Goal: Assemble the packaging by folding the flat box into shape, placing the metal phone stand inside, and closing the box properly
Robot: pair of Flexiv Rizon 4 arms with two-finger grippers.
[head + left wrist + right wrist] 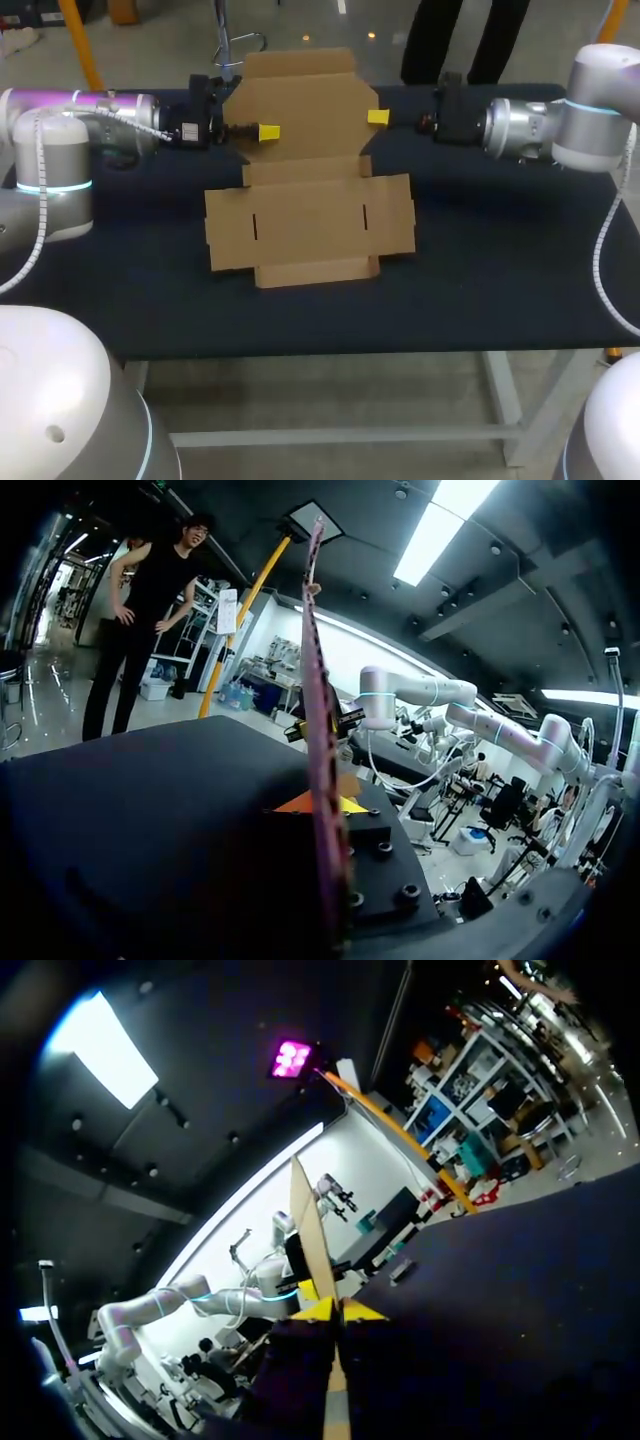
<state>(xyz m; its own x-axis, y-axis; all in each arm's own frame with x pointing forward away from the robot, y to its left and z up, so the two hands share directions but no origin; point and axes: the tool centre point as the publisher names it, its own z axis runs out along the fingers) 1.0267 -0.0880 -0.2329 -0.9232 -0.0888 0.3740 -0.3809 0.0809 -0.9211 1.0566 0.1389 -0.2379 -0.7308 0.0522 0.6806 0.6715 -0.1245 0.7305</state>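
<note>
Left arm comes in from the left edge, with the left gripper [266, 132] at the left edge of the box's back panel [300, 100]. In the left wrist view the cardboard runs edge-on up from that gripper [325, 803], with yellow tip showing on both sides of the sheet, so the fingers look nearly closed and pinching the panel. The box [310, 230] sits mid-table [480, 260], toward the far side. Its front part lies flat with flaps spread and two slots visible. The back panel is lifted off the table and seems raised toward upright, exact angle hard to tell. The right gripper [378, 118] is at the panel's right edge, at about the same height as the left one. The right wrist view shows its two yellow tips [337, 1310] close together with the thin cardboard edge [305, 1230] between them, so it is clamped on the same panel; the right arm comes in from the right edge. A small grey metal thing, likely the phone stand, is visible on the table beyond the panel in the right wrist view. Progress is judged early: first fold only started, one panel raised by both grippers, side walls and front flaps not formed, no box shape yet. Left to do: finish folding the walls, tuck the flaps, put the stand in, close the lid. That is most of the task.
</note>
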